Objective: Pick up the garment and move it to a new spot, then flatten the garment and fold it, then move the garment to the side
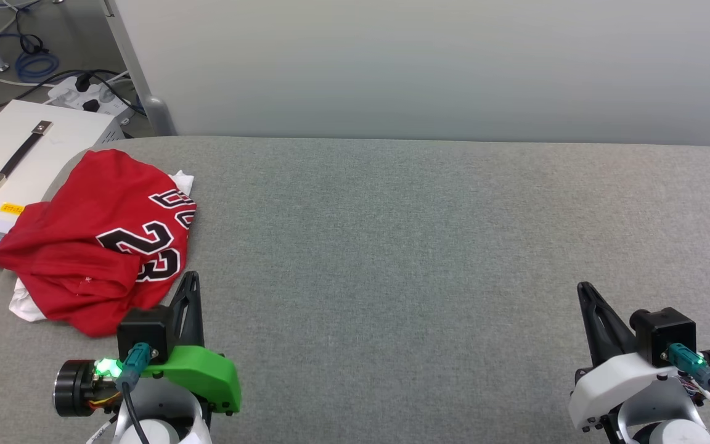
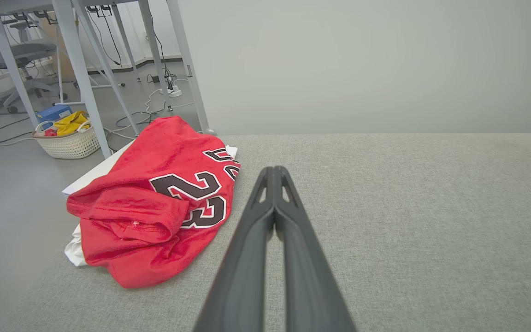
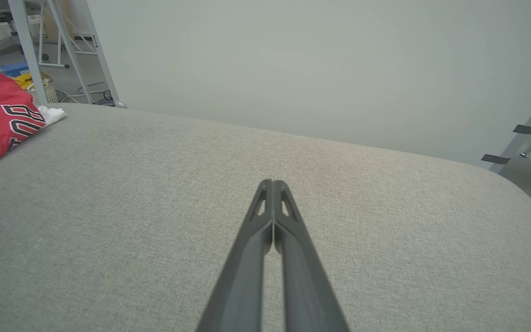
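**Both end effectors shut and empty, garment [image 1: 99, 234] bunched at left edge**

Your left end effector [image 1: 190, 280] has its fingers pressed tip to tip and holds nothing. It sits over the grey bench [image 1: 423, 246]. Your right end effector [image 1: 584, 290] is the same, closed and empty, well apart from the cloth. The garment lies crumpled at the bench's left edge with the "23" print up and white fabric poking out. It's just ahead-left of the left fingers, not touching them. A white box [image 1: 28, 154] sits beside it, off the edge.
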Available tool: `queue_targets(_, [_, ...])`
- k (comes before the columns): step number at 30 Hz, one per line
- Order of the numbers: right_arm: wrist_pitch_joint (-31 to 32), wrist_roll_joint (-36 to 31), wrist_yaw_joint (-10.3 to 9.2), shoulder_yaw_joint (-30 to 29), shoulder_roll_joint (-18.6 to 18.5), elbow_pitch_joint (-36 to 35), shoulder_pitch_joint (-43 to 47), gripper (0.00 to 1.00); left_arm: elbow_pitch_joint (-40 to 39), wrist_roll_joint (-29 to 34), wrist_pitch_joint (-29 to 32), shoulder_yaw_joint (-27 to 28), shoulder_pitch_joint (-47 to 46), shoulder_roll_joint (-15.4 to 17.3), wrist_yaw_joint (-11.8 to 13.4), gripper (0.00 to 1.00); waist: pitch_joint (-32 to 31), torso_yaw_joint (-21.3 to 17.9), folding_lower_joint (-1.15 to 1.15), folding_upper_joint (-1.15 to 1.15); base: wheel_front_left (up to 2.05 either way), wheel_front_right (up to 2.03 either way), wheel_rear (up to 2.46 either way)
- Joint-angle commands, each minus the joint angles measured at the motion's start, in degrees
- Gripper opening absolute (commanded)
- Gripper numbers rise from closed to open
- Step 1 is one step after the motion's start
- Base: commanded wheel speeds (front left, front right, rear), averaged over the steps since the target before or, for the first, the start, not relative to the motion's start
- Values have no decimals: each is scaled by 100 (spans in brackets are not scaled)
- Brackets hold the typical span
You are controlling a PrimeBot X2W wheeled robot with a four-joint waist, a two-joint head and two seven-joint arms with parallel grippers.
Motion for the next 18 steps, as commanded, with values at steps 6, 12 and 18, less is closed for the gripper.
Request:
queue_targets(6, [17,-55,-5,3,-6,10,-94,0,-9,55,-5,-1,83,-32,-25,0,0,0,0,0,0,0,0])
queue_targets(12, [17,-55,-5,3,-6,10,-94,0,-9,55,-5,-1,83,-32,-25,0,0,0,0,0,0,0,0])
queue_targets(18, [-1,3,0,1,0,-1,1,100,1,-3,-1,2,-1,1,1,100,0,0,0,0,0,0,0])
